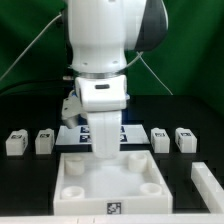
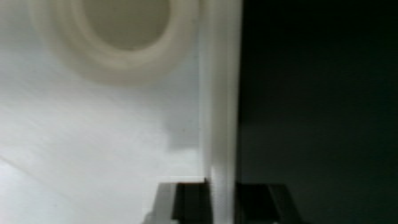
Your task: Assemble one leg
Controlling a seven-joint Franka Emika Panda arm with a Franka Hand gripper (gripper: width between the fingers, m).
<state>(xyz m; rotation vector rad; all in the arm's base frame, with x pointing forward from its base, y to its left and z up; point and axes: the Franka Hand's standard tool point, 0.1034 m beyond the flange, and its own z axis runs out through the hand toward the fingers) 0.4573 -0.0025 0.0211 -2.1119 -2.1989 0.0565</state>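
Note:
Four small white legs with marker tags lie on the black table: two on the exterior view's left (image 1: 15,142) (image 1: 44,141) and two on its right (image 1: 159,139) (image 1: 185,139). None is held. The large white tabletop (image 1: 75,188) with round corner sockets lies in front. My gripper (image 1: 103,148) is down at the tabletop's far rim. In the wrist view the gripper (image 2: 222,190) straddles the tabletop's thin raised wall (image 2: 221,90), with a dark finger (image 2: 182,205) pressed against each side. A round socket (image 2: 125,30) shows on the white side.
The marker board (image 1: 128,131) lies behind the arm, partly hidden by it. A white block-shaped piece (image 1: 207,186) stands at the exterior view's right front. Black table (image 2: 320,100) lies beyond the tabletop's wall.

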